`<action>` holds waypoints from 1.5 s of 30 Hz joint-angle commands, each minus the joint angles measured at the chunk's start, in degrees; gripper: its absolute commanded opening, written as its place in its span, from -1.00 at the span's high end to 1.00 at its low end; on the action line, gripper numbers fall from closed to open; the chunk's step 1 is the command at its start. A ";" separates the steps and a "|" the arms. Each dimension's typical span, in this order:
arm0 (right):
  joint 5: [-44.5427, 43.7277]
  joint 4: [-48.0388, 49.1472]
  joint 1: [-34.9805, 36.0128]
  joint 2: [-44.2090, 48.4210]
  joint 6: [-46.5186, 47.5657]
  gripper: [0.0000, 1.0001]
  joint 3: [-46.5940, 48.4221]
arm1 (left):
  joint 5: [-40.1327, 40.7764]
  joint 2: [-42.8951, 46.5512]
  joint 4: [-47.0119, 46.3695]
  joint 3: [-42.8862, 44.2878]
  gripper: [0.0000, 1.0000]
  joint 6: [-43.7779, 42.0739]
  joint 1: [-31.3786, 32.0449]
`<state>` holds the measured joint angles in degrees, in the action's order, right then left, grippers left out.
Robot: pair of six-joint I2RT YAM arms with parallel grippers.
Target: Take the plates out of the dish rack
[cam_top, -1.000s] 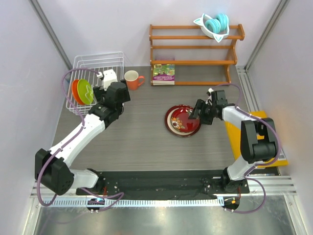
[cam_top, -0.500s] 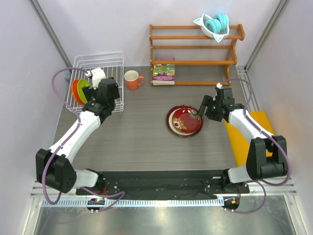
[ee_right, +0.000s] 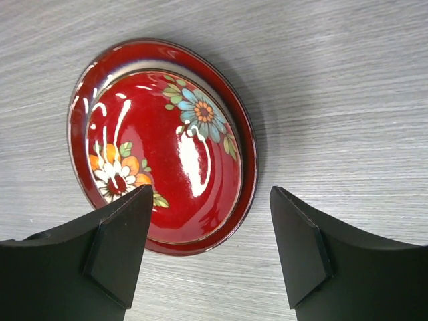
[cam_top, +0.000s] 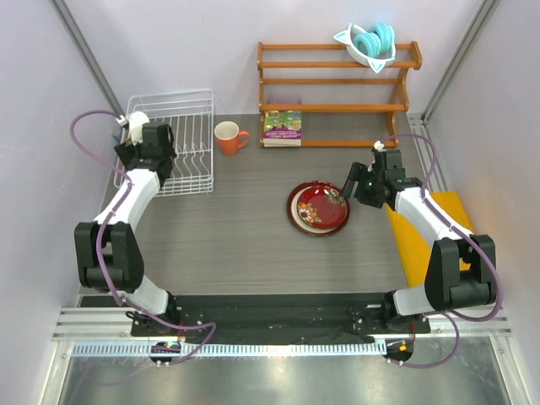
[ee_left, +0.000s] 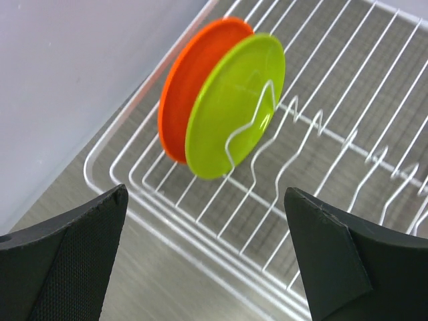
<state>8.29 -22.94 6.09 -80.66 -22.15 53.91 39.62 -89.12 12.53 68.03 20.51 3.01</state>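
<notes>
Left gripper (ee_left: 205, 200): jaws wide apart, empty, over the near edge of the dish rack (ee_left: 348, 100), upper left of top view. Lime green plate (ee_left: 234, 107) and orange plate (ee_left: 194, 73) stand upright in its slots, side by side. Right gripper (ee_right: 210, 200): jaws spread, holding nothing. Dark red plate (ee_right: 160, 144) lies flat on the table (ee_right: 334, 67), mid-frame.

Held the left arm (cam_top: 126, 198) stretched from its base toward the far left, wrist tipped downward. Had the left tool (ee_left: 204, 200) spread wide, gripping nothing between its black fingers (ee_left: 67, 261). Held the right arm (cam_top: 422, 211) folded at the elbow, forearm angled inward toward the middle. Had the right tool (ee_right: 212, 200) parted too, gripping nothing, pointing down.
</notes>
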 commanded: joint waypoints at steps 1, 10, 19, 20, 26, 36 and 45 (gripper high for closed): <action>1.11 0.70 -0.02 -1.42 1.23 -0.52 1.20 | -5.07 -3.07 -4.36 6.32 -0.99 -1.00 -4.83; 3.66 2.90 -0.02 -7.22 1.32 -0.50 2.87 | -10.96 -11.33 -2.25 13.09 -0.99 -2.23 -8.80; 5.50 5.01 -0.11 -11.18 1.32 -0.48 2.52 | -18.78 -12.57 -3.22 13.71 -0.87 -2.41 -10.91; 5.50 5.18 -0.02 -11.36 1.41 -0.48 2.34 | -18.87 -12.92 -2.61 14.84 -0.85 -2.23 -11.09; 6.12 5.19 -0.02 -11.36 2.02 -0.46 2.34 | -21.68 -15.99 -1.20 17.75 -0.47 -2.15 -12.41; 6.47 5.27 -0.02 -11.97 2.03 -0.46 2.69 | -23.97 -19.86 -0.84 19.33 -0.31 -1.09 -13.99; 7.00 5.27 -0.02 -13.03 1.94 -0.39 2.87 | -25.73 -20.56 -0.94 18.54 0.18 -0.47 -14.61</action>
<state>14.06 -19.07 6.04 -93.47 -20.84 54.72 15.79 -109.89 12.32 85.38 19.38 -11.29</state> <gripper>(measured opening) 0.703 0.453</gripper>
